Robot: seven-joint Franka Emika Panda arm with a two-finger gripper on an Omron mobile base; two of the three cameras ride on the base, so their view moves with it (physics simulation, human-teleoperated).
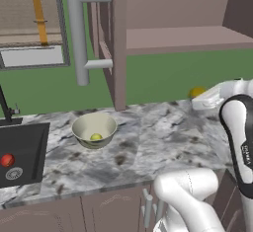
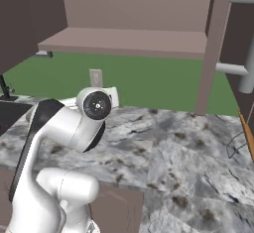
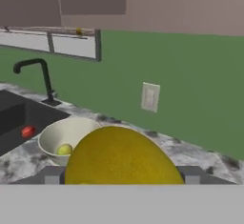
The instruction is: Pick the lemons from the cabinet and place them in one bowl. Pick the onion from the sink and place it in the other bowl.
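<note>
Cabinet [image 1: 173, 33] of mauve-brown panels hangs open above the marble counter [image 1: 163, 142], with its plain shelf bare in the part that I can see. Lower to the left the black sink [image 1: 22, 152] is set into the counter, and the small glossy red onion [image 1: 7, 160] lies inside it near the round metal drain, well apart from the arm. On the counter just beside the sink stands the bowl [image 1: 94, 130], round and deep, cream inside and greyish outside, and one lemon, the rounder green one [image 1: 96, 137], lies on its bottom. The other lemon [image 3: 124, 158], oval and deep yellow, sits between the fingers of the gripper [image 3: 124, 175]; in the hand view it is very near the camera, and the two fingers show as grey blocks at its left and right sides. The jaws stand apart by the width of this fruit and seem to press on it, so the lemon is clamped there. From the left base view the same yellow fruit shows just behind the white hand, above the right part of the counter, before the green wall and well apart from the bowl.
</note>
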